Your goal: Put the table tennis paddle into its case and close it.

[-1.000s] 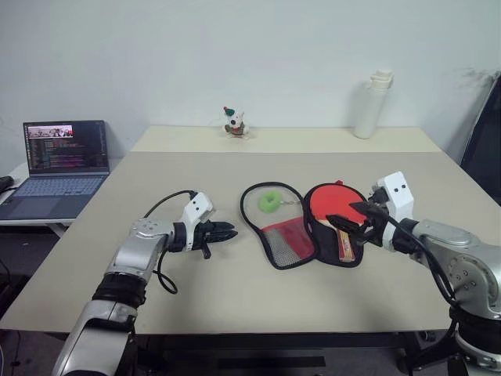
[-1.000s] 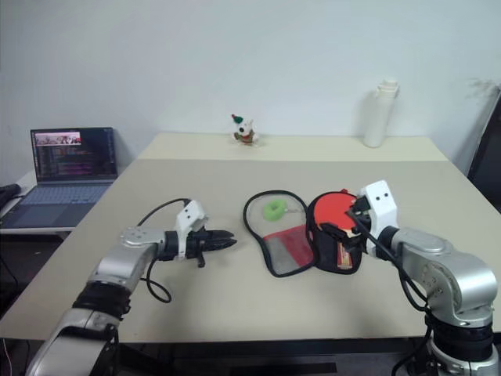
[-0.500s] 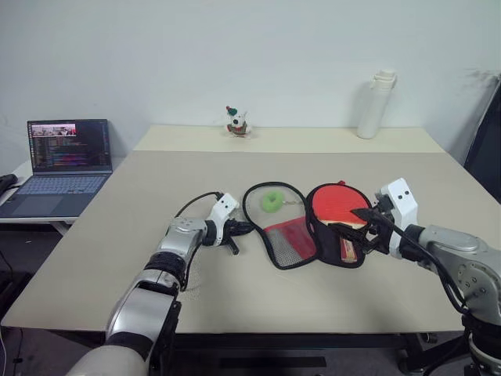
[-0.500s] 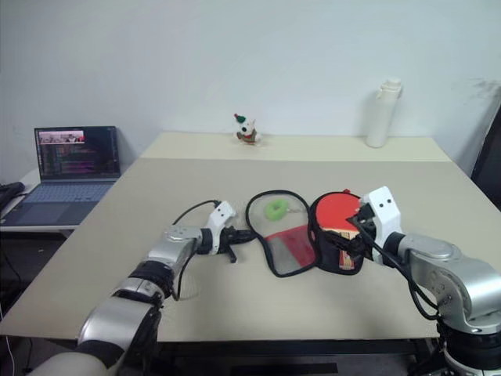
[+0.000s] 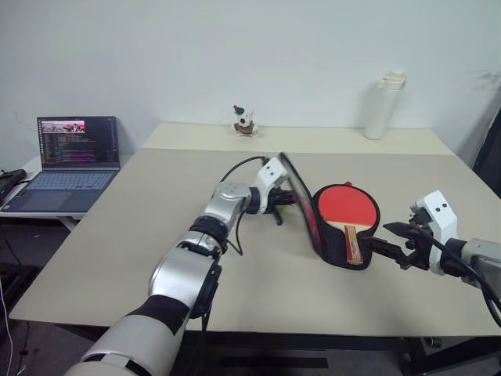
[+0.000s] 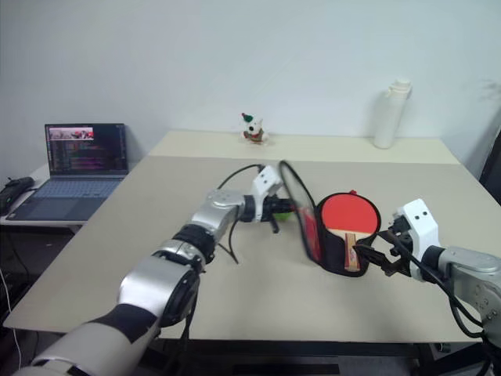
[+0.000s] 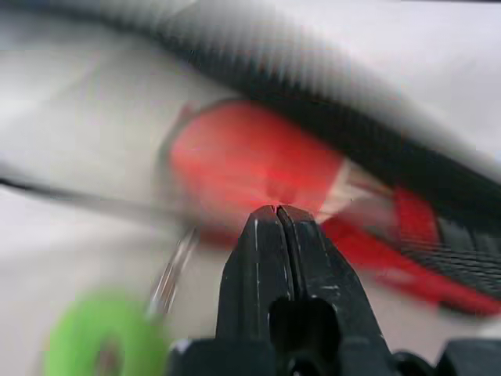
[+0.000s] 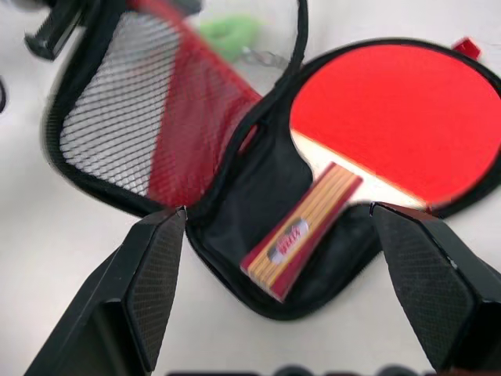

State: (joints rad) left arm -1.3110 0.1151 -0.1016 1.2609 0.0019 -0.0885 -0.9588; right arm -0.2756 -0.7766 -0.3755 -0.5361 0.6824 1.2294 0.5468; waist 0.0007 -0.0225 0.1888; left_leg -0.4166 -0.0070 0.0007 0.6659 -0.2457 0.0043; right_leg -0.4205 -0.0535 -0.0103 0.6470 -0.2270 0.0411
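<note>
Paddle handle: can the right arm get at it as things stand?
Probably yes. The right end effector is open, facing the paddle handle, which lies bare in the case. The raised lid stands on the far side, pinched by the left end effector.

The round red rubber-faced table tennis paddle (image 5: 347,210) lies in the open lower half of the black soft zip case (image 5: 335,254) at the table's (image 5: 235,274) middle. The case's mesh-lined lid (image 5: 298,196) stands raised at its left, and a white bottle (image 5: 382,106) stands behind on the right.
</note>
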